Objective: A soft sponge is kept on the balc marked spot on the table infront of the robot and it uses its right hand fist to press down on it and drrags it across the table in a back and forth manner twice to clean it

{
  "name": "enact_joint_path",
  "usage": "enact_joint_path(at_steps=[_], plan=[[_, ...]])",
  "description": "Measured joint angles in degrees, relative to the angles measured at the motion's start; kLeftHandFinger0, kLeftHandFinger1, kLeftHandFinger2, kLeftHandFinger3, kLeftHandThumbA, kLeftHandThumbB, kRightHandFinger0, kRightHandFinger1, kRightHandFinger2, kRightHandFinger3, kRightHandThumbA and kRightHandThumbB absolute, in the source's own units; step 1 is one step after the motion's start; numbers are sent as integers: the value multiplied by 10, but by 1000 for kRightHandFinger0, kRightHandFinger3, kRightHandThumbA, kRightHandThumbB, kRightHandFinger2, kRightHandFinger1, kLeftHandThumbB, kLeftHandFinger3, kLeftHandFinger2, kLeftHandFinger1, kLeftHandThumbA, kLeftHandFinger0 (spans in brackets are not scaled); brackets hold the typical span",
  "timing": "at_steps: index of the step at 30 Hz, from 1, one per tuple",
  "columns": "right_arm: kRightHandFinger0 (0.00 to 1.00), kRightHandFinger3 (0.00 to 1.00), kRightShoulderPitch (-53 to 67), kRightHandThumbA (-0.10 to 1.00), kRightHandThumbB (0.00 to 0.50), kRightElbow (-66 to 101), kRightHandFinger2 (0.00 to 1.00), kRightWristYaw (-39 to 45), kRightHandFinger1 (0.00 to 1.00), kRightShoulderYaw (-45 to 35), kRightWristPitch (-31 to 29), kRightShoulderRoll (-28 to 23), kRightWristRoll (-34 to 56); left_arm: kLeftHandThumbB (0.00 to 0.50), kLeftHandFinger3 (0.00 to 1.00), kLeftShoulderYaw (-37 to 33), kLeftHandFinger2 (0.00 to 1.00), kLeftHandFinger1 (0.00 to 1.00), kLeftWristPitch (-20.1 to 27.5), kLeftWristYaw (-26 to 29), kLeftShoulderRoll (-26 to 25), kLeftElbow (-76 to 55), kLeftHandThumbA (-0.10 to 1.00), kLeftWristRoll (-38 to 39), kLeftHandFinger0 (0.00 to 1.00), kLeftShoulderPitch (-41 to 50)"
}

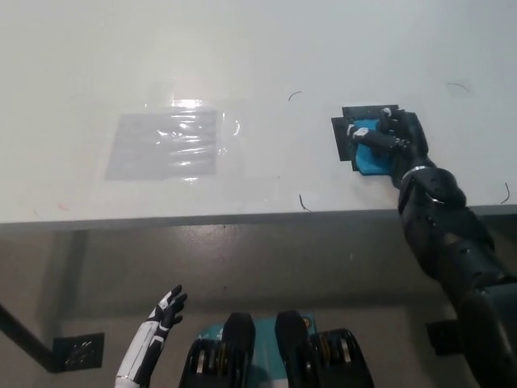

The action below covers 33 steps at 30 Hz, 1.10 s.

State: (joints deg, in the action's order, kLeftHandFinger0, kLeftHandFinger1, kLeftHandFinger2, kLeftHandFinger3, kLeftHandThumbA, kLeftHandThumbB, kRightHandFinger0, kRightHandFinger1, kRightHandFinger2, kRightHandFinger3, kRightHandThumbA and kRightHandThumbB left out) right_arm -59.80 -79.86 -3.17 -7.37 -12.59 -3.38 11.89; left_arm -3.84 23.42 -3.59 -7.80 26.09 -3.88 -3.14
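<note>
- Mostly, the table [258, 48] is a smooth, pale, matte slab; its near edge runs straight across the picture, and below it lies a grey floor.
- At about 10 o'clock from the picture's middle, a rectangular sheet of clear plastic film [166, 144] lies flat on the table, wrinkled and glossy, catching a bright glare along its top edge.
- At about 2 o'clock, a black square mark [346, 139] sits flat on the table, its left and upper borders showing.
- On that mark lies the sponge [371, 158], a bright blue, blocky, soft-looking piece; its lower left corner juts past the black mark onto the bare table.
- Over the sponge's upper right part rests the right hand [394, 139], black and hard-shelled, its fingers [373, 137] and thumb closed around the sponge, gripping it.
- From the hand the black, jointed right arm [448, 242] runs down to the 4 o'clock corner, crossing the table's near edge.
- Between the sponge and the plastic film the table is bare but for a few thin dark curved scratches [302, 202]; wide bare table lies toward 12 o'clock.
- At 7 o'clock, below the table edge, the white left hand [166, 309] hangs over the floor, fingers released and spread, holding nothing.
</note>
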Motion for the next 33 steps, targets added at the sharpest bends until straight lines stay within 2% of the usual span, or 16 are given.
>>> enact_joint_path(at_steps=[2,4,5,7,8,10,11,16,18,21,23,25,27,28,32,33], plan=[[0,0,0,1000,167,1,0,0,0,0,-3,10,0,423,1000,0,1000,1000,0,0,0,0,1000,0,1000,0],[0,0,-2,1000,145,1,0,0,0,0,-7,27,-1,418,1000,0,1000,1000,0,0,0,0,1000,0,1000,0],[8,0,-3,1000,181,2,0,0,0,1,-9,36,-2,424,1000,0,1000,1000,0,0,0,0,1000,0,1000,0],[0,0,-4,1000,130,3,0,0,0,6,-13,58,-5,431,1000,0,1000,1000,0,0,0,0,1000,0,1000,0],[0,0,-4,1000,121,3,0,1,0,9,-15,66,-6,430,1000,0,1000,1000,0,0,0,0,1000,0,1000,0],[0,0,-4,1000,149,4,0,5,0,13,-22,92,-9,431,1000,0,1000,1000,0,-1,-1,0,1000,0,1000,0],[0,0,-4,1000,140,5,0,6,0,16,-24,100,-11,428,1000,1,1000,1000,0,-1,-1,0,1000,0,1000,0],[0,0,-3,1000,174,5,0,11,0,40,-31,151,-25,419,1000,1,1000,1000,0,-1,-1,-1,1000,0,1000,1],[0,0,-3,1000,145,5,0,11,0,48,-32,159,-30,418,1000,1,1000,1000,0,-1,-1,-1,1000,0,1000,0],[0,0,-3,1000,144,5,15,12,0,59,-35,161,-39,416,1000,1,1000,1000,0,0,-1,-1,1000,-1,1000,1],[1,9,-3,1000,124,5,76,14,0,60,-35,160,-40,419,1000,2,1000,1000,0,0,-1,-1,1000,-1,1000,0],[0,1,-2,1000,116,5,97,18,0,59,-36,158,-40,426,1000,2,1000,1000,0,-1,-1,-1,1000,0,1000,0],[2,0,-2,1000,128,5,61,21,0,56,-36,156,-40,418,1000,2,1000,1000,0,-1,-1,-1,1000,0,1000,0],[0,0,-1,1000,110,5,47,22,0,56,-36,154,-40,417,1000,2,1000,1000,0,-1,-1,-1,1000,0,1000,0],[11,17,1,1000,107,6,77,24,0,55,-36,146,-41,424,1000,2,1000,1000,0,-1,-1,-1,1000,1,1000,0],[57,19,1,1000,113,7,85,24,0,55,-36,143,-41,418,1000,2,1000,1000,0,-1,-1,-1,1000,1,1000,0]])
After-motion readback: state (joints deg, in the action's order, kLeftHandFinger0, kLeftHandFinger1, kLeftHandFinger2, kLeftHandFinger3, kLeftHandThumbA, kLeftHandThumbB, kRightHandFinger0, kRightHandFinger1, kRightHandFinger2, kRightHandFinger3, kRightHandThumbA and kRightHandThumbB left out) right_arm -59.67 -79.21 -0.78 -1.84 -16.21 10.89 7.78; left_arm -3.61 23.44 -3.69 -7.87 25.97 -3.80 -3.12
